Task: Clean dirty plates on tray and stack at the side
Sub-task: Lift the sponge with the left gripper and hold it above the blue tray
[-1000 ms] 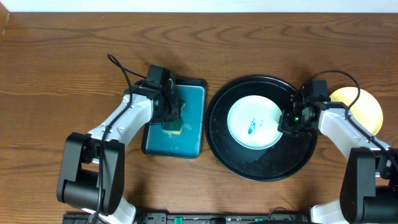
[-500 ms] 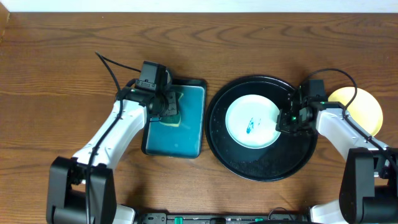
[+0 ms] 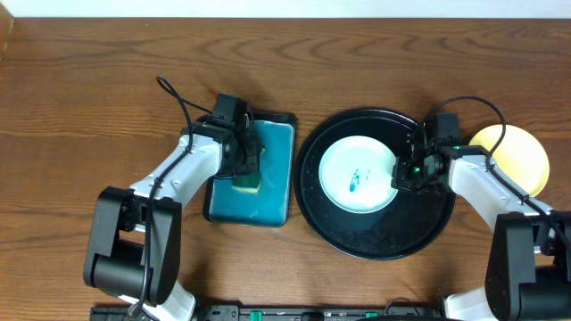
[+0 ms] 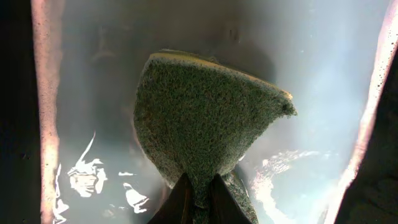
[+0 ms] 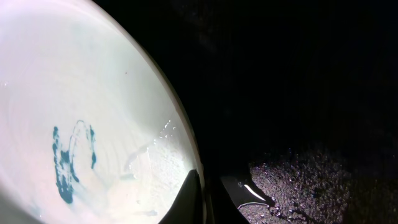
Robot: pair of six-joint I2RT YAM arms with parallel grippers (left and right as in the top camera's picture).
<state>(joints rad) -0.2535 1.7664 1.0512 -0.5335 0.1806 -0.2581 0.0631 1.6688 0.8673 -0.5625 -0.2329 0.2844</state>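
Observation:
A pale mint-white plate (image 3: 355,174) with teal scribble marks lies on the round black tray (image 3: 375,234). My right gripper (image 3: 401,175) is shut on the plate's right rim; in the right wrist view the plate (image 5: 81,118) fills the left and my fingers (image 5: 208,199) pinch its edge. A yellow plate (image 3: 522,152) sits on the table right of the tray, partly hidden by my right arm. My left gripper (image 3: 247,162) is shut on a green-and-yellow sponge (image 4: 205,118) over the teal tray (image 3: 268,192). Only these two plates show.
The teal rectangular tray lies left of the black tray with a narrow gap between them. Wet patches shine on the teal tray's surface (image 4: 87,174). The black tray's floor (image 5: 323,174) looks speckled with droplets. A pale wall edge runs along the table's far side.
The plate has slid a little to the left on the black tray with my right gripper. My left arm swung out and came back, the sponge still over the teal tray.

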